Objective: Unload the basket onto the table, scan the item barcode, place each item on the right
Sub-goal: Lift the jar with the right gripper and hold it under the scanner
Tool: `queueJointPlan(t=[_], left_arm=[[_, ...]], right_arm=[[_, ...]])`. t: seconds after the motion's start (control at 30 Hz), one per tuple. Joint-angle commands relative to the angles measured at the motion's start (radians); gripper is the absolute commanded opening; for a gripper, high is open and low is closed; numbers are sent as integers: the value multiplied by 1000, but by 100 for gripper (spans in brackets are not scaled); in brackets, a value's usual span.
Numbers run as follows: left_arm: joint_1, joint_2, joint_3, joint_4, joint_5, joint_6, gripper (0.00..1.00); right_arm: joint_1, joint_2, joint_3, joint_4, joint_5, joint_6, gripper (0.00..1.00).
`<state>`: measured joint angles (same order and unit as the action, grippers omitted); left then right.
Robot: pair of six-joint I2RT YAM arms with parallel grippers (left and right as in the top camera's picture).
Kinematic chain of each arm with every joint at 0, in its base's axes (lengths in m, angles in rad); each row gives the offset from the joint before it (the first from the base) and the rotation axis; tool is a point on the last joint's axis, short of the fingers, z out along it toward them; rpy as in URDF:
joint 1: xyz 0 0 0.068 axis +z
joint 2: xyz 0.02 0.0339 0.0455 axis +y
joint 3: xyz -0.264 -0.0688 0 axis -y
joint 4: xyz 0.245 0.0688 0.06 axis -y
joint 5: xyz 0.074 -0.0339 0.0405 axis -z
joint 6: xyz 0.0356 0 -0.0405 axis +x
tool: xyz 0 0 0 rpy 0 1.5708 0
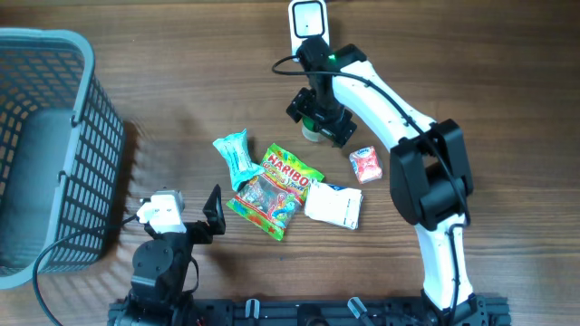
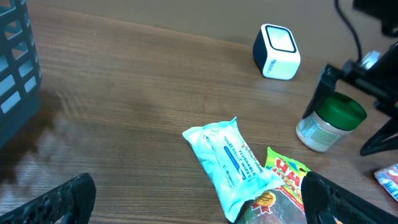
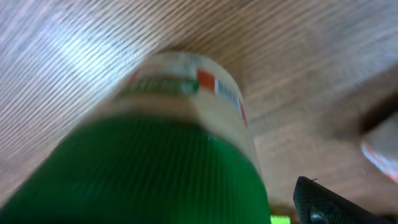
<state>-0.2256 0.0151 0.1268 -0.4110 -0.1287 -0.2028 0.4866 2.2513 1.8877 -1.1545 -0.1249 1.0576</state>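
Observation:
A small pale jar with a green lid (image 1: 313,133) (image 2: 329,121) stands upright on the wooden table, just in front of the white barcode scanner (image 1: 308,18) (image 2: 277,51). My right gripper (image 1: 322,116) is lowered over the jar, open, with a finger (image 2: 324,87) on each side and a gap showing. In the right wrist view the green lid (image 3: 155,180) fills the lower left of the frame, blurred, and a printed label (image 3: 217,87) shows on the jar's side. My left gripper (image 1: 181,217) (image 2: 202,202) is open at the near left with nothing between its fingers.
A light-blue wipes pack (image 1: 236,156) (image 2: 230,162), a Haribo bag (image 1: 276,190), a white packet (image 1: 333,205) and a small red pack (image 1: 365,165) lie mid-table. A grey mesh basket (image 1: 45,145) stands at the left edge.

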Motion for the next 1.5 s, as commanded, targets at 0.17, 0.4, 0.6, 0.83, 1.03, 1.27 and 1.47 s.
queueJointPlan(t=[0.17, 0.4, 0.6, 0.83, 1.03, 1.27, 1.47], left_arm=[[7, -1, -5, 3, 9, 16, 100], [7, -1, -5, 3, 9, 16, 100], [7, -1, -5, 3, 9, 16, 100], [7, -1, -5, 3, 9, 16, 100], [7, -1, -5, 3, 9, 16, 100], [7, -1, -5, 3, 9, 16, 100], [7, 0, -5, 3, 9, 16, 100]], right_arm=[[9, -320, 12, -28, -45, -1304, 100], [7, -230, -56, 65, 11, -1678, 100], [6, -62, -56, 121, 110, -1713, 100], [4, 21, -55, 148, 110, -1601, 81], [8, 20, -28, 56, 110, -1153, 71], [8, 19, 19, -10, 99, -185, 85], [8, -70, 134, -139, 147, -155, 100]])
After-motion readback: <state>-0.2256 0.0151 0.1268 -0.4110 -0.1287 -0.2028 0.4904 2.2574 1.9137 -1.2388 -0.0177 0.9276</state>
